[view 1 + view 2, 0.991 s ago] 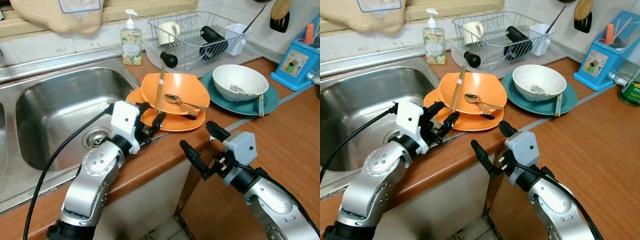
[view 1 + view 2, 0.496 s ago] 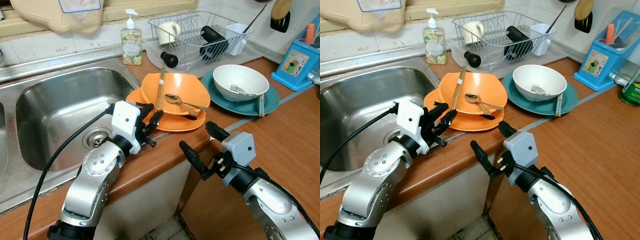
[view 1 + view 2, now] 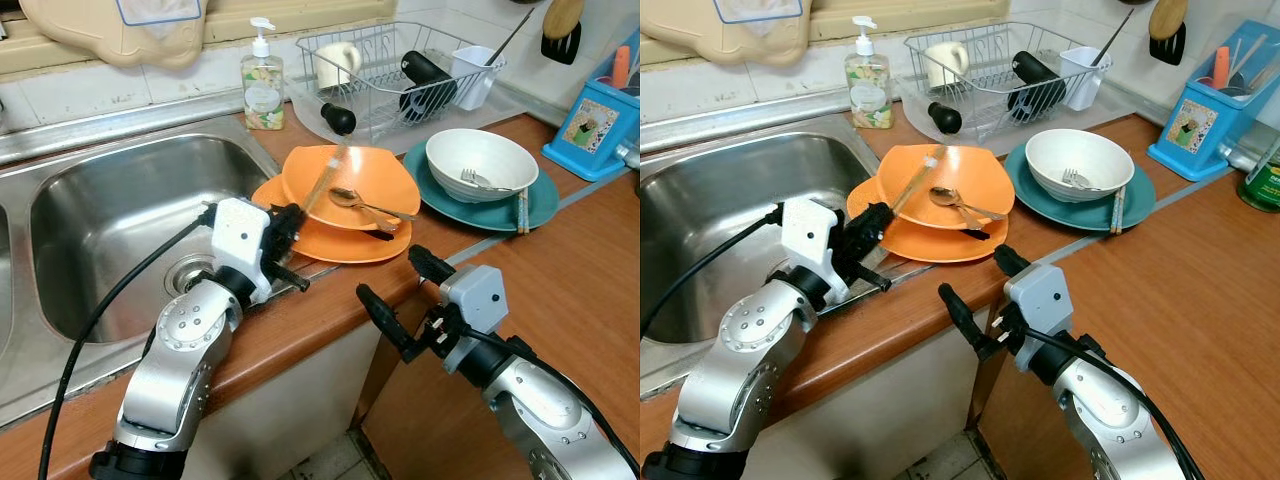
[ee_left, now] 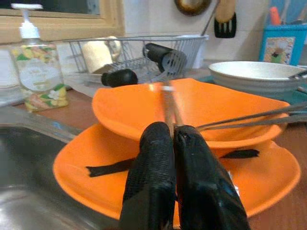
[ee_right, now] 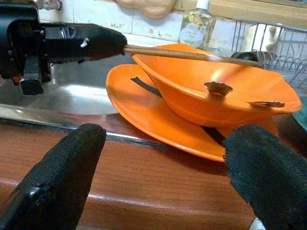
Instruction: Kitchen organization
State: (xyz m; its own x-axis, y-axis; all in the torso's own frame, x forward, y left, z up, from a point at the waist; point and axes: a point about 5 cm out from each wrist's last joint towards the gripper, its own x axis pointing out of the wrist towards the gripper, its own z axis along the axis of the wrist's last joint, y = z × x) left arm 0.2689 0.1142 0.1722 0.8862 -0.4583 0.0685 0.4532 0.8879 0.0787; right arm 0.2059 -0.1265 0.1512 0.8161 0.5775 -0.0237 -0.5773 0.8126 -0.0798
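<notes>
A pair of wooden chopsticks (image 3: 323, 182) slants across an orange bowl (image 3: 372, 178) stacked on an orange plate (image 3: 345, 245) beside the sink. My left gripper (image 3: 283, 226) is shut on the chopsticks' near end at the plate's near rim. The left wrist view has the fingers (image 4: 153, 158) pressed together around the chopsticks (image 4: 168, 103). A metal spoon (image 3: 352, 198) lies in the bowl. My right gripper (image 3: 392, 278) hangs open in front of the counter edge, apart from the plate, and its wrist view faces the bowl (image 5: 216, 103) and the held chopsticks (image 5: 182, 55).
A steel sink (image 3: 110, 215) lies to the left. A soap bottle (image 3: 262, 82) and a wire dish rack (image 3: 395, 65) with a mug and bottle stand behind. On a teal plate (image 3: 440, 200) sits a white bowl (image 3: 480, 160) with a fork. A blue utensil holder (image 3: 595, 125) stands far right.
My left gripper went from open around the chopsticks' near end to shut on it. The chopsticks have swung to a slant and look blurred. The right arm barely moved.
</notes>
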